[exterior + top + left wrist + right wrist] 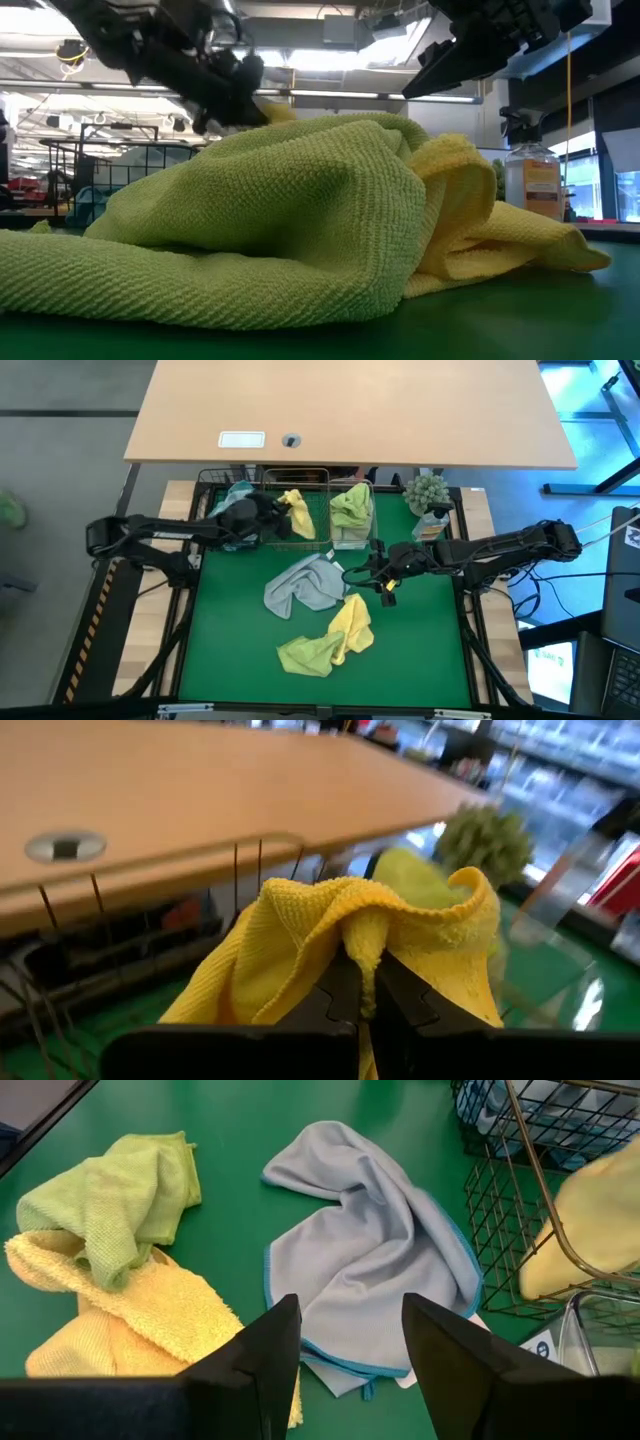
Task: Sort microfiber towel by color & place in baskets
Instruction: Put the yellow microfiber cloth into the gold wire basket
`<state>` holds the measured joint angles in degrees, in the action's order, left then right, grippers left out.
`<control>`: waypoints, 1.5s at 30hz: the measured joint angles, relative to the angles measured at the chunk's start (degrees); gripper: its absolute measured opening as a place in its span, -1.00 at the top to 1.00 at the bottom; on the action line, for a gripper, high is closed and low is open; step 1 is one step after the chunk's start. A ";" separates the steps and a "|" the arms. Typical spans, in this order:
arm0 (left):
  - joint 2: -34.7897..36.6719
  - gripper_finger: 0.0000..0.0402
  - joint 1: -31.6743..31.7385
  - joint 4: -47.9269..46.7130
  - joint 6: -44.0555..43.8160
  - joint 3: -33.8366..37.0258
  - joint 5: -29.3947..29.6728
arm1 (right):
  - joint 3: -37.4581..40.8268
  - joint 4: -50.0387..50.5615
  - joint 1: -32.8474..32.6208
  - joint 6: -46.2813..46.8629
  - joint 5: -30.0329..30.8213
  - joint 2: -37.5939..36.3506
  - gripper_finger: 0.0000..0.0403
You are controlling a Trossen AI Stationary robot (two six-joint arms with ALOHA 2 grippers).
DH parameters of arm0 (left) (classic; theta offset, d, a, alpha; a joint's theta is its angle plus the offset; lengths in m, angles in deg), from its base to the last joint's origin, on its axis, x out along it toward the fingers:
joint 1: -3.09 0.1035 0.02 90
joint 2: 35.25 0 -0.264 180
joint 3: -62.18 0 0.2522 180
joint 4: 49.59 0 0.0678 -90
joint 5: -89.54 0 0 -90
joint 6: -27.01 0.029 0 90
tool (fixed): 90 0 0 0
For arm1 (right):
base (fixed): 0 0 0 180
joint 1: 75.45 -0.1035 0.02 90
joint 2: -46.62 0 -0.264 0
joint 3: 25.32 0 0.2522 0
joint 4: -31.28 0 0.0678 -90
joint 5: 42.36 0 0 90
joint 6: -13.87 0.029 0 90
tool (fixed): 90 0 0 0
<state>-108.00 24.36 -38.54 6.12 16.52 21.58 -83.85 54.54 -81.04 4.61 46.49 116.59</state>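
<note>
The green mat (230,650) is the work surface, with the three baskets lined along its far edge so each colour has a home: the black wire basket (215,485) on the left holds a blue-grey cloth, the silver wire basket (310,535) in the middle is taking yellow, and the clear plastic basket (352,540) on the right already has a pale green towel (352,505) in it. Beside that basket stand a small potted plant (428,490) and a spray bottle (527,170), neither part of the sort.

Unsorted cloths lie mid-mat: a blue-grey towel (370,1250) spread near the baskets, and closer to the front a yellow towel (130,1315) with a green towel (120,1195) overlapping it.

The left gripper (365,995) hangs over the silver basket, fingers pinched tight on a yellow cloth (340,935) that drapes over them, probably about to be released there. The right gripper (345,1340) hovers high over the mat, just right of the blue-grey towel, with fingers spread apart and nothing between them, likely lined up to pick it next
</note>
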 joint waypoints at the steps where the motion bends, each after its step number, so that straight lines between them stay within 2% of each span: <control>1: -1.26 1.00 0.38 0.00 0.00 0.00 -0.49 | 0.00 0.00 0.00 0.00 0.00 0.01 0.12; 10: -8.39 0.79 2.50 0.32 0.14 -0.06 -1.44 | 0.00 0.04 -0.02 0.00 0.00 0.02 0.12; 28: -8.51 0.20 2.60 0.59 0.07 -0.09 -1.63 | 0.00 0.13 -0.02 -0.02 0.00 0.02 0.12; 33: -6.25 0.09 2.60 -0.24 1.34 0.02 -3.00 | 0.00 0.94 -0.02 -0.02 -0.01 0.02 0.12; 39: 0.18 0.09 2.14 -0.38 7.26 0.02 -3.19 | 0.00 1.40 -0.04 -0.02 -0.02 0.02 0.12; 45: 6.04 0.10 0.35 -2.83 9.31 0.02 -3.18 | 0.00 1.18 -0.04 -0.02 -0.02 0.03 0.12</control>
<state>-101.96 24.71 -41.37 15.43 16.54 18.40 -83.85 55.72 -81.08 4.59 46.47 116.63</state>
